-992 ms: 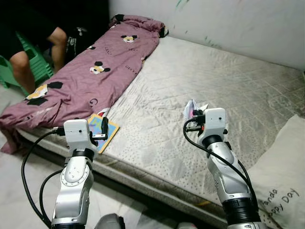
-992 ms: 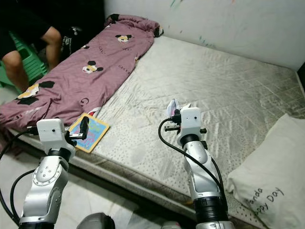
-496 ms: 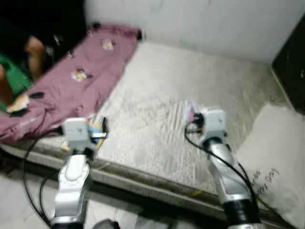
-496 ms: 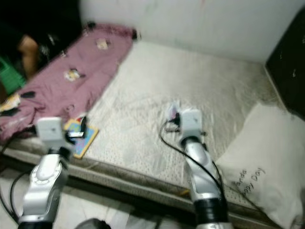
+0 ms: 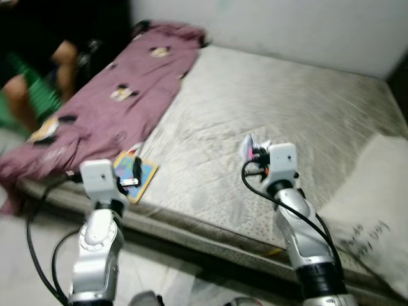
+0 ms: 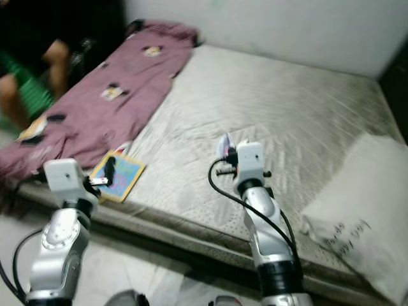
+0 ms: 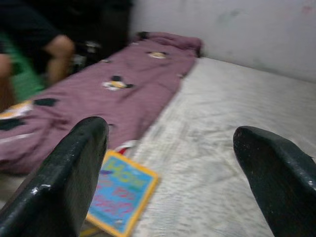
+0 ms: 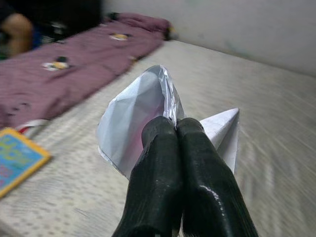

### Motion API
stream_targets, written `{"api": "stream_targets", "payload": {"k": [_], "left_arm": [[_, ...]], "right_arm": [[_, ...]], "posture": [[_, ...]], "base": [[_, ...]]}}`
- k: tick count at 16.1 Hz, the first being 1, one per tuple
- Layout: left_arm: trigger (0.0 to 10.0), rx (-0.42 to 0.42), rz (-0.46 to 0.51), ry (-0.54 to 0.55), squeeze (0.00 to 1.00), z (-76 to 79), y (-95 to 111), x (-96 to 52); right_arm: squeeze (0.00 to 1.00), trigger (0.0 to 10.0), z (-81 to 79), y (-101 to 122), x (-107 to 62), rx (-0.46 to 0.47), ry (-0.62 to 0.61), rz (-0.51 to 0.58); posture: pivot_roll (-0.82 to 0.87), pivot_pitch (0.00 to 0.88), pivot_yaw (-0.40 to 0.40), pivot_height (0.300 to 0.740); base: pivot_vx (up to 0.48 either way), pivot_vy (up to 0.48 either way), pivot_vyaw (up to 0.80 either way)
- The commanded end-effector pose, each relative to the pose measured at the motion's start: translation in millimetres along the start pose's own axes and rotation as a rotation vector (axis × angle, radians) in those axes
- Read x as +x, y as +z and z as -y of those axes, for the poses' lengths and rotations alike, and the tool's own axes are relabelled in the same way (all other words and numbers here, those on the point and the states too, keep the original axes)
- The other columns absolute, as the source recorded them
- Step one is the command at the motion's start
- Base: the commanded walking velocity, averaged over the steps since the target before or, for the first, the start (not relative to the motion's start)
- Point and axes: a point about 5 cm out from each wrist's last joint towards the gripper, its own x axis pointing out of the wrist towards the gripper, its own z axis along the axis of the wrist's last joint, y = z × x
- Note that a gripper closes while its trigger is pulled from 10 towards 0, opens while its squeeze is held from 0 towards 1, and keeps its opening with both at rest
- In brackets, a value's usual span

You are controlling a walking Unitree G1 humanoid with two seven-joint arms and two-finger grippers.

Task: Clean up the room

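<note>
left gripper (image 7: 170,163) raised at the near left edge of the mattress (image 5: 306,108), fingers (image 7: 69,173) spread wide, holding nothing. a picture book (image 5: 135,174) lies flat just beyond it at the mattress edge. right gripper (image 8: 177,129), over the mattress middle, has fingers pinched together on a crumpled silver wrapper (image 8: 133,116). far left, a purple cartoon-print blanket (image 5: 121,95); a person's legs (image 5: 64,60) beside it. a white pillow (image 5: 376,191) near right.

Seated person (image 5: 44,70) — blurred, cut off at the edge.
</note>
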Motion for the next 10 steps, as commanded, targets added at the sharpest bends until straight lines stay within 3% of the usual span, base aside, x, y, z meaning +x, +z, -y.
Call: {"api": "stream_targets", "payload": {"k": [1, 3, 9, 10], "left_arm": [[10.0, -0.004, 0.005, -0.02, 0.0, 3.2, 2.8, 1.1], [10.0, -0.006, 0.005, -0.023, 0.0, 3.3, 2.8, 1.2], [10.0, -0.016, 0.004, -0.016, 0.0, 4.0, 2.0, 1.5], [10.0, -0.013, 0.011, -0.018, 0.0, 4.2, 2.4, 1.4]], "right_arm": [[0.0, 10.0, 5.3, -0.4, -0.6, 0.002, -0.02, -0.008], [0.0, 10.0, 5.4, -0.9, -0.7, 0.003, -0.019, -0.01], [0.0, 10.0, 4.5, -3.4, 0.3, -0.002, 0.004, -0.029], [0.0, 10.0, 4.2, -4.1, 0.4, -0.004, 0.009, -0.034]], "posture": [[-0.06, 0.0, -0.036, 0.74], [-0.06, 0.0, -0.036, 0.74], [-0.06, 0.0, -0.043, 0.74], [-0.06, 0.0, -0.043, 0.74]], "base": [[0.0, 0.48, -0.8], [0.0, 0.48, -0.67], [0.0, 0.48, 0.0], [0.0, 0.0, 0.0]]}}
